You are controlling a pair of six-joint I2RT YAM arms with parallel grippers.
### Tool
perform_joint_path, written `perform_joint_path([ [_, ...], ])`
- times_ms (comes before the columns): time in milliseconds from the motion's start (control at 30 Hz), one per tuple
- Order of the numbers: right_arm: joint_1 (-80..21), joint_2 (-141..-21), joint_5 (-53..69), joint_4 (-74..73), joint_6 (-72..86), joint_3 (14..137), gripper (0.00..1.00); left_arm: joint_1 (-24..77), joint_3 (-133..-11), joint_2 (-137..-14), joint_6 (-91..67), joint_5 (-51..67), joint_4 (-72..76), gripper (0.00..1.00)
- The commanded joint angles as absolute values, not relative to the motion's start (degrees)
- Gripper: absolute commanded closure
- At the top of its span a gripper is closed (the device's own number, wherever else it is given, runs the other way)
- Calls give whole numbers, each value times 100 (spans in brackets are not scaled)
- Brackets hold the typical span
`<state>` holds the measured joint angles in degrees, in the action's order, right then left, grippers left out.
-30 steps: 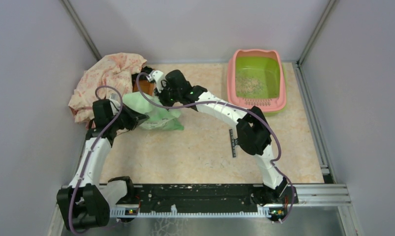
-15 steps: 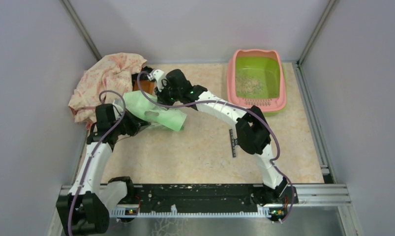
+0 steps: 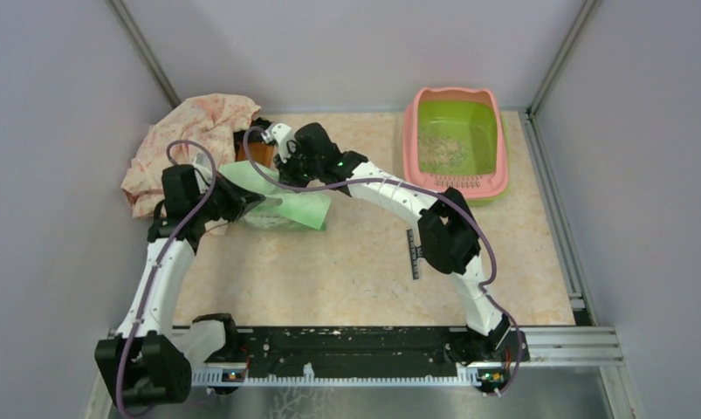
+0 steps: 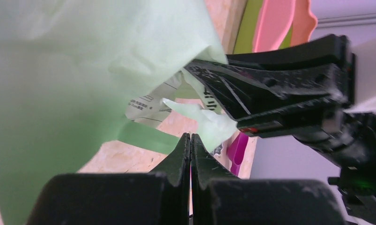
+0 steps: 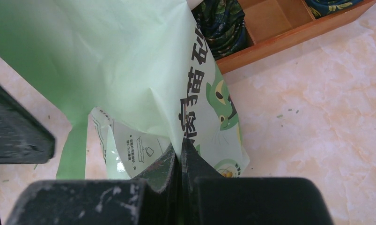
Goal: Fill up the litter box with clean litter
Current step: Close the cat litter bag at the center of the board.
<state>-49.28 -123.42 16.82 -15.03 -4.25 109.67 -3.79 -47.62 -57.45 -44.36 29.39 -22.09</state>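
So far the litter box (image 3: 457,182), at the upper right of the overhead view, holds only a thin patch of clean litter (image 3: 443,150), pale beige grains scattered over a mostly bare lime-green basin, so most of the filling is left. The right fingers (image 5: 169,161) are closed tight on an edge of the light green bag (image 3: 294,209) at centre left, well apart from the box; the left fingers (image 4: 181,154) are pressed together too, with nothing between them.
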Motion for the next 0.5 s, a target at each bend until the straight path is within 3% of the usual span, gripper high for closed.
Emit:
perform_joint_path([
  [0,-4966,-12354,1863,-1261,-347,11370,100,-298,-4535,-6176,-4542,2816,-1633,100],
  [167,-4984,-12394,1842,-1306,-351,11435,100,-26,-4419,-6521,-4504,2522,-1238,100],
  [467,-4988,-12336,1811,-1367,-402,11433,100,146,-4281,-6617,-4108,1775,-1865,100],
])
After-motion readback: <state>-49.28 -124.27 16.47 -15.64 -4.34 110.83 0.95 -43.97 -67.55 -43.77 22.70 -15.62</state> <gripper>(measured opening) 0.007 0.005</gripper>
